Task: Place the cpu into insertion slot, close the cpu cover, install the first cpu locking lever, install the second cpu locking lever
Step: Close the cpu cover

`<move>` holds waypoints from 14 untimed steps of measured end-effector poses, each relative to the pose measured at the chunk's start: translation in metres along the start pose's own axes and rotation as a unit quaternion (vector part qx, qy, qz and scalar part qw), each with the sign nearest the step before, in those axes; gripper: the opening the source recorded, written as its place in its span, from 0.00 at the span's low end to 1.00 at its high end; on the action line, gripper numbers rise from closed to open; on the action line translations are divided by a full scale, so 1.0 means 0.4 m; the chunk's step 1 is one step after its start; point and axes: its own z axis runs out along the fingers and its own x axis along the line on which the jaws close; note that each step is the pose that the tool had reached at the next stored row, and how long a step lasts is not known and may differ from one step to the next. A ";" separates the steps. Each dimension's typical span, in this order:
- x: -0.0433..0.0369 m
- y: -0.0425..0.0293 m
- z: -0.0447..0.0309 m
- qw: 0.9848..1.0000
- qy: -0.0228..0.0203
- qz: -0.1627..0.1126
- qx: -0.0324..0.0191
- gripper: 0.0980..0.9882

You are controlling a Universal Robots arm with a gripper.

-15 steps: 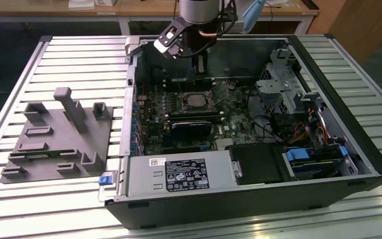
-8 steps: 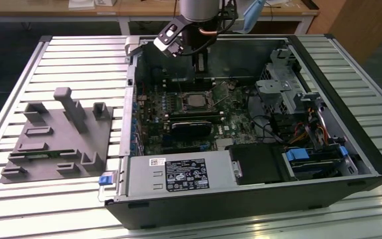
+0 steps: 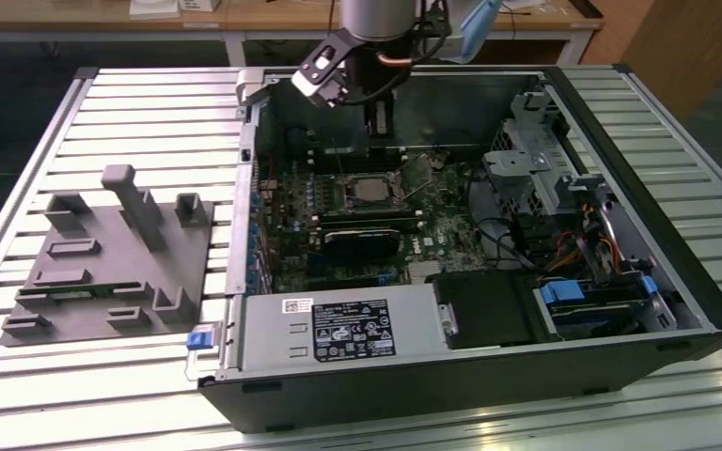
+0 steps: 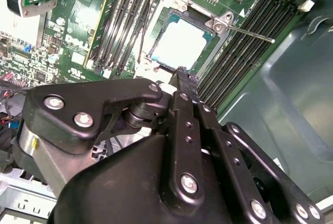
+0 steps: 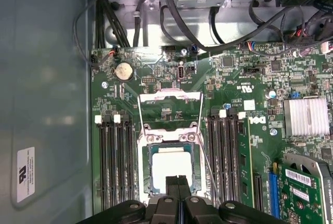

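The cpu (image 5: 173,165) lies flat in the insertion slot (image 5: 148,153) on the green board, its silver top bare; it also shows in the exterior view (image 3: 364,186) and the second wrist view (image 4: 182,44). The cpu cover (image 5: 169,96) stands swung open on the far side of the slot, with board visible through its window. Thin wire locking levers stick out unlatched beside the slot (image 5: 206,151) (image 4: 250,32). My gripper (image 5: 178,181) (image 4: 182,74) hovers just above the slot's near edge, shut and with nothing in it. It hangs inside the case (image 3: 382,139).
Long black memory slots (image 5: 115,166) (image 5: 227,156) flank the socket. A silver heatsink (image 5: 307,117) and a green card (image 5: 307,193) lie to one side. Cables (image 5: 171,10) and the case wall (image 5: 47,78) hem in the board. A grey fixture (image 3: 110,254) sits on the table at the exterior view's left.
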 end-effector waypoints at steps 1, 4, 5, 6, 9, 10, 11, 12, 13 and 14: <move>0.000 0.002 0.000 1.000 0.000 0.000 0.000 0.01; 0.000 0.006 0.001 1.000 0.000 0.000 0.000 0.01; 0.000 0.008 0.001 1.000 0.000 0.000 0.000 0.01; 0.001 0.010 0.001 1.000 0.000 0.000 0.000 0.01; 0.001 0.015 0.001 1.000 0.000 0.000 0.000 0.01; 0.001 0.019 0.001 1.000 0.000 0.000 0.000 0.01; 0.001 0.021 0.002 1.000 0.000 0.000 0.000 0.01; 0.002 0.023 0.002 1.000 0.000 0.000 0.000 0.01; 0.002 0.026 0.002 1.000 0.000 0.000 0.000 0.01; 0.002 0.029 0.002 1.000 0.000 0.000 0.000 0.01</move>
